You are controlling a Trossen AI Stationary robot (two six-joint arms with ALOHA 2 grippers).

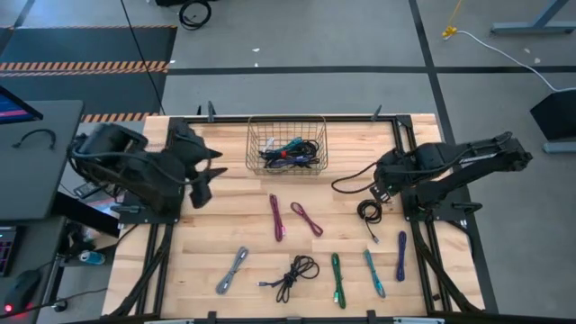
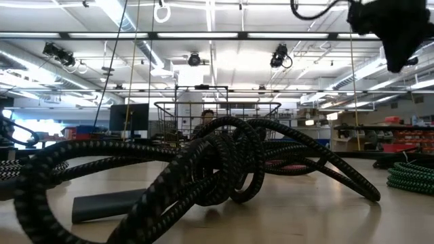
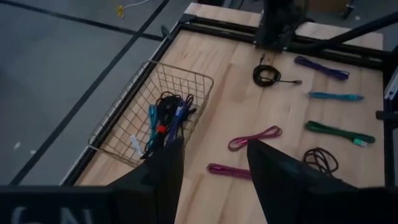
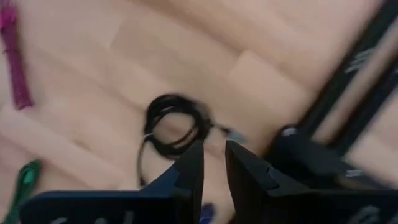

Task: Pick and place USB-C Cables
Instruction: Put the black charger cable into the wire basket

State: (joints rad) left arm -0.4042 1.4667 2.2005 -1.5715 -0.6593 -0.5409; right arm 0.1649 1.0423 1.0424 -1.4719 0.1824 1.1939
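Right tool point(image 4: 213, 163) narrowly parted, empty, above black coiled cable point(image 4: 174, 127) at table's right: light, floppy, probably springy, so pinch across the bunched loop, not the tail.

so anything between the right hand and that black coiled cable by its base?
Nothing visible. The right hand hangs just above the black coiled cable, with only bare table between them; the nearest other cable, the purple cable, lies well aside.

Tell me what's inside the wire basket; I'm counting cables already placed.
The wire basket holds a tangled pile of cables: mostly black, with teal, blue and a red spot showing. They overlap, so an exact count, and anything lying beneath, stays hidden.
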